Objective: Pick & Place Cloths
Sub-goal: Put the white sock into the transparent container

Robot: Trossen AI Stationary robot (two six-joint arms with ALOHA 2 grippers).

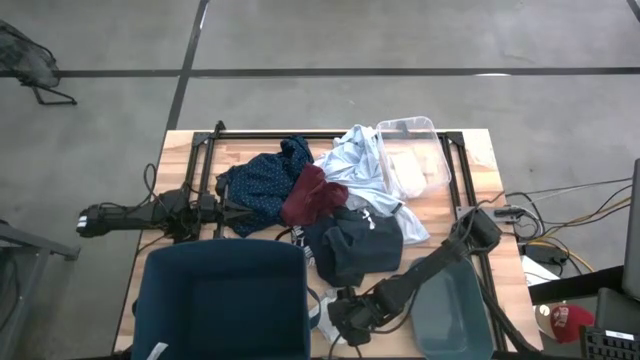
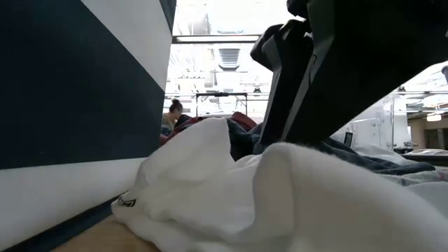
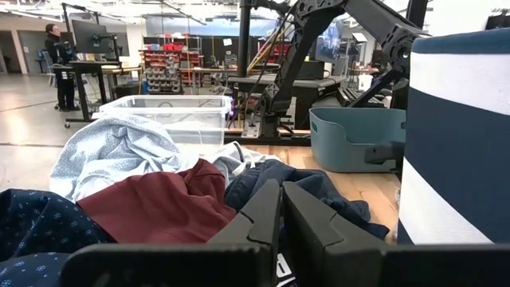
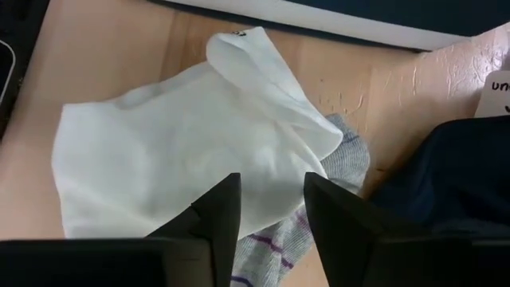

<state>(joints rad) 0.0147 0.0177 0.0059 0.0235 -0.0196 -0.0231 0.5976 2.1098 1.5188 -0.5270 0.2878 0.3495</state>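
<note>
Plainly, the right gripper (image 4: pixel 267 209) hovered with fingers spread over the white sock (image 4: pixel 175 151) (soft, light, floppy), best pinched at a raised fold.

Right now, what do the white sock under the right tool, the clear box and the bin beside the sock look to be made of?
White sock: soft matte knit, going by its limp folds. Clear box: see-through glossy plastic, probably rigid. Bin: seemingly dark blue woven fabric with a white band; its wall stands stiff and flat.
</note>
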